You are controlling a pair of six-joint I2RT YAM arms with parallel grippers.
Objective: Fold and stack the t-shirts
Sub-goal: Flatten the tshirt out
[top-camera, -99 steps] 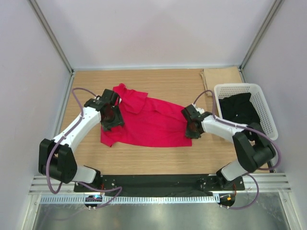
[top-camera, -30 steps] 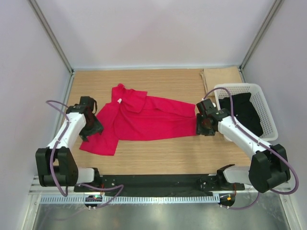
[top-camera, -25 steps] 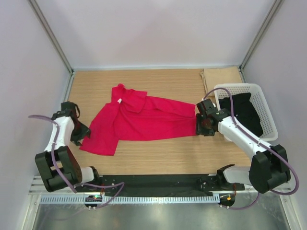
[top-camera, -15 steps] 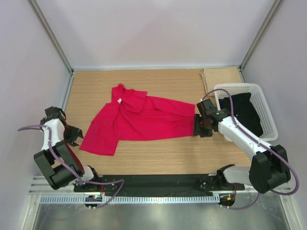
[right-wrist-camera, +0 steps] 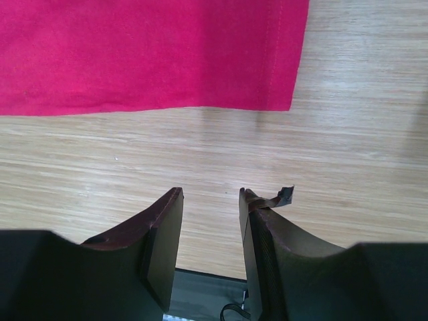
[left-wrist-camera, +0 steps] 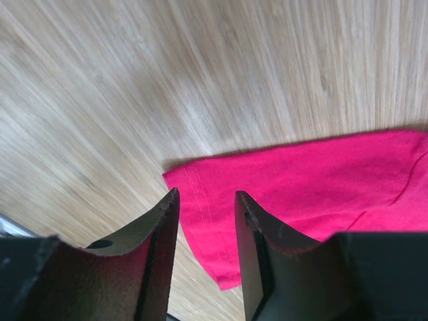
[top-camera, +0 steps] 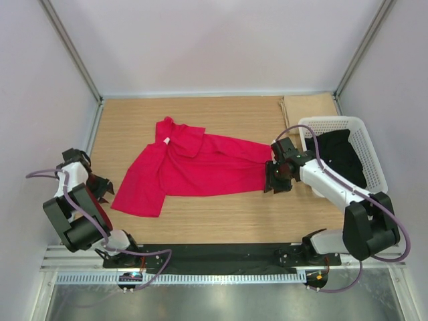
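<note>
The crimson t-shirt (top-camera: 194,167) lies spread wide across the wooden table, with a sleeve and the collar bunched at its back left. My left gripper (top-camera: 100,187) is open and empty at the far left, just off the shirt's left corner. In the left wrist view the gripper (left-wrist-camera: 206,200) points at that hemmed corner (left-wrist-camera: 321,180). My right gripper (top-camera: 273,184) is open and empty just off the shirt's right end. In the right wrist view the gripper (right-wrist-camera: 210,197) is over bare wood, and the shirt's hem (right-wrist-camera: 134,53) lies beyond the fingertips.
A white lattice basket (top-camera: 374,157) stands at the right with a dark garment (top-camera: 334,154) in it. A tan folded cloth (top-camera: 307,105) lies at the back right. Walls close the table on three sides. The black arm mount (top-camera: 221,254) runs along the near edge.
The shirt was pulled out wider to left and right, then let go. The left gripper drew back to the table's left edge. The right gripper rose slightly.
</note>
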